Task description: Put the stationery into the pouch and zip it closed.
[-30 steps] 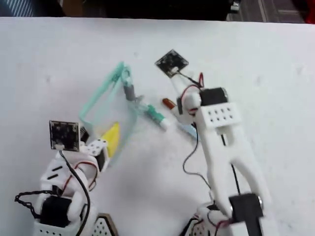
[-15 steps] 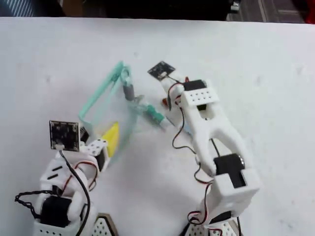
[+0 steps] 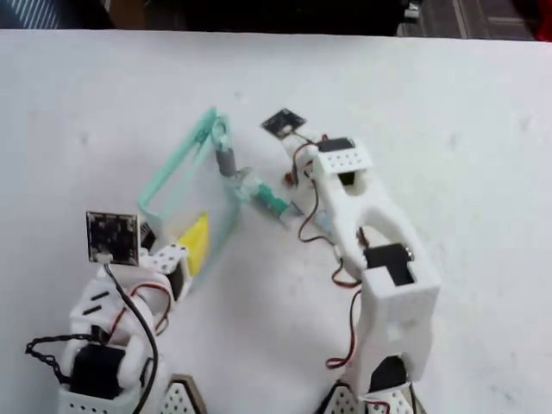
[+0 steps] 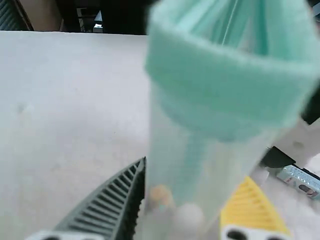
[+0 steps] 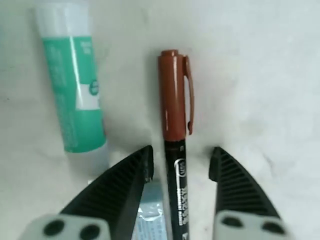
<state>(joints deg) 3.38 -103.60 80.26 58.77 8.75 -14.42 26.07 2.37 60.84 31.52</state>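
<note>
The pouch [image 3: 191, 185], clear with teal edging, lies left of centre in the high view, its long side running from the upper middle down toward the lower left. Its lower end sits in the left gripper [image 3: 188, 250], which comes up from the lower left corner. Seen from the left wrist, the pouch [image 4: 225, 90] fills the space between the grey finger [image 4: 115, 200] and the yellow finger [image 4: 247, 205]. The claw holds it there with the clear wall pinched between them. Something small, orange and pale, shows blurred through the plastic near the fingers; what it is cannot be told. Just right of the pouch's upper end lies the glue stick [image 3: 263, 198], green and white, slanting down to the right on the table [image 3: 448, 112]. Just beside it, farther right, lies the pen [image 3: 291, 179], of which the brown cap peeps out by the right arm's wrist. That arm reaches up from the bottom centre of the frame to this spot. From the right wrist, the right gripper [image 5: 181, 159] straddles the pen [image 5: 175, 100]. Its claw is narrowly parted, one black finger on each side of the black barrel, with a thin gap of table showing on both sides. The brown cap lies beyond the fingertips. The glue stick [image 5: 75, 85] lies roughly parallel to the pen, apart from it, outside the claw. A light-blue packet [image 5: 150, 217] shows partly under one finger.
</note>
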